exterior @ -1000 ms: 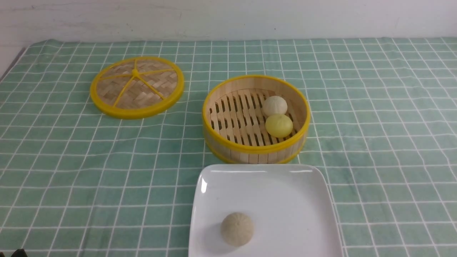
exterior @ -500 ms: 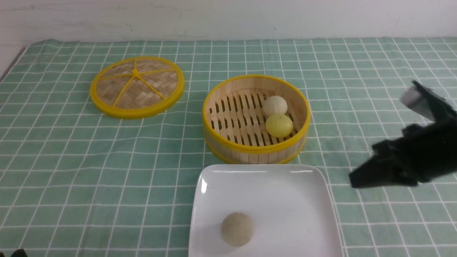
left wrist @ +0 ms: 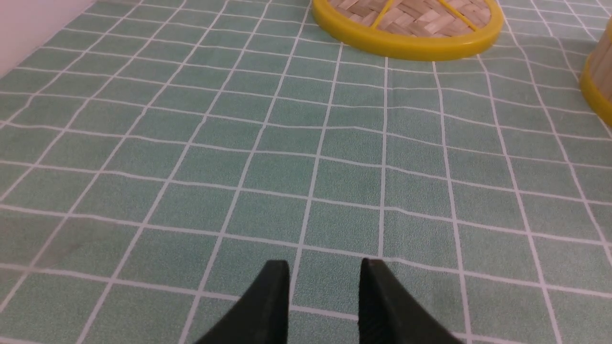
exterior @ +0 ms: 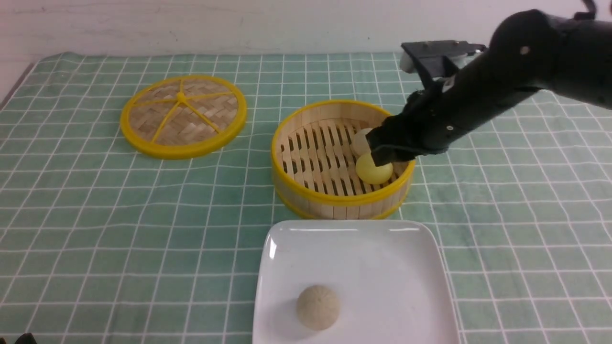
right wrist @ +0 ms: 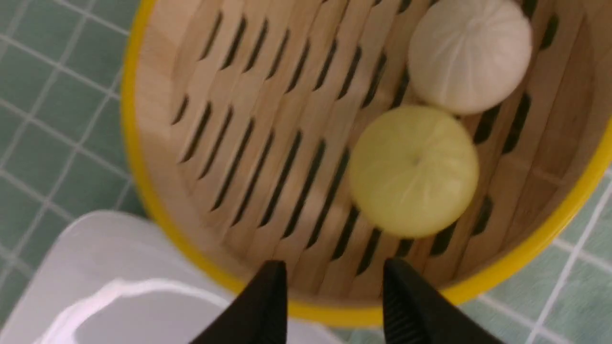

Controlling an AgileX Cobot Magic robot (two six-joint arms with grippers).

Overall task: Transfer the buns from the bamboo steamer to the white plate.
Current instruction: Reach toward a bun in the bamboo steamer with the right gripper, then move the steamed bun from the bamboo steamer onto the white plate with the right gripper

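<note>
- Bamboo steamer (exterior: 287, 184) held the yellow bun (right wrist: 413, 172), which touched the cream bun (right wrist: 471, 62).
- Right gripper (right wrist: 334, 270) hung over the steamer near the yellow bun, jaws apart and empty.
- Left gripper (left wrist: 325, 267) stood slightly parted above the cloth (left wrist: 287, 143).
- White plate (exterior: 382, 258) carried a tan bun (exterior: 318, 306).

front: right arm (exterior: 478, 95) hides most of cream bun (exterior: 359, 139), top of yellow bun (exterior: 374, 174) | white plate (exterior: 382, 248) cut by bottom edge | left wrist: lid (left wrist: 406, 45), bamboo steamer (left wrist: 597, 91) cut off | right wrist: blurry

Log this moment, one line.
right end effector: open over steamer | left end effector: open | steamer: yellow bun, white bun | plate: tan bun
</note>
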